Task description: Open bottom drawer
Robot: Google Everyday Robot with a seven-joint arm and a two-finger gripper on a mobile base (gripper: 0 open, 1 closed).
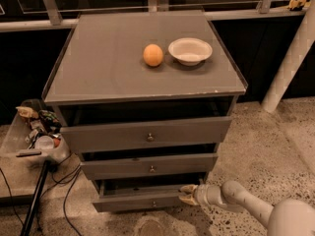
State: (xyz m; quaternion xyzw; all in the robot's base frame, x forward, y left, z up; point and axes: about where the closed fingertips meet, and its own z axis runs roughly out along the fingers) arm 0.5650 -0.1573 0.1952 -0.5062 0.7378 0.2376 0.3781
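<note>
The bottom drawer [133, 201] is the lowest, slimmest grey front of the grey cabinet [142, 82], with a tiny metal knob [154, 204] at its centre. It stands pulled out a little, further than the two drawers above, with a dark gap over its front. My gripper [187, 194] reaches in from the lower right on a white arm [246, 205]. Its fingertips sit at the right end of the drawer front, at its top edge, right of the knob.
The middle drawer [150, 165] and the top drawer [147, 133] are each slightly ajar. An orange [153, 55] and a white bowl [190, 50] rest on the cabinet top. A bin of clutter [39, 132], a black pole and cables stand at the left. A white post [290, 63] stands at the right.
</note>
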